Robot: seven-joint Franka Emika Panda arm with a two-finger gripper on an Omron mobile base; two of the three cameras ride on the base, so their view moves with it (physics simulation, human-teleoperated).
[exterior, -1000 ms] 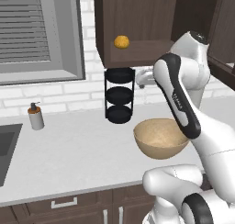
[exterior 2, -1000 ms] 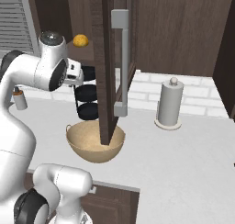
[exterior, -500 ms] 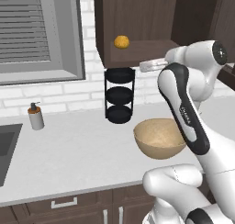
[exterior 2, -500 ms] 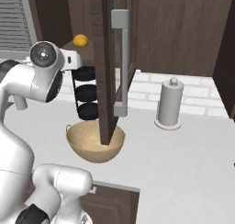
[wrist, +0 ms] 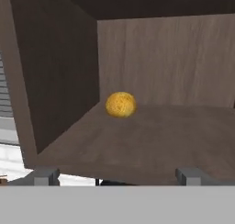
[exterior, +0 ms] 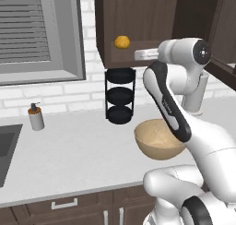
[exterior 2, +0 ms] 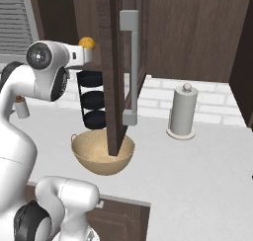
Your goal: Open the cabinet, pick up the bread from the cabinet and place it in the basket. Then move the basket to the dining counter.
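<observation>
Sitting on the cabinet (exterior: 152, 26) floor, toward the back left corner, bread (wrist: 120, 103) small, round, golden, untouched; from the left base view it (exterior: 121, 42) shows just above the cabinet's lower edge. Cabinet door (exterior 2: 121, 67) stands swung open, its long bar handle (exterior 2: 130, 69) edge-on to the right base camera, so the opening step reads as done. Step in hand: reach for the bread. Gripper (wrist: 117, 175) at the cabinet mouth, level with the shelf, pointed inward; fingers (wrist: 46, 175) spread wide, holding nothing, bread well ahead of them and about centred. Next move, by my reckoning: push straight in along the shelf floor until the bread lies between the tips, keeping it centred, then close; watch the left cabinet wall and the shelf lip. Basket (exterior: 159, 139) waits on the desk (exterior: 69, 155) below, beside the black three-tier rack (exterior: 120, 95); the open door hangs above its rim in the right base view.
</observation>
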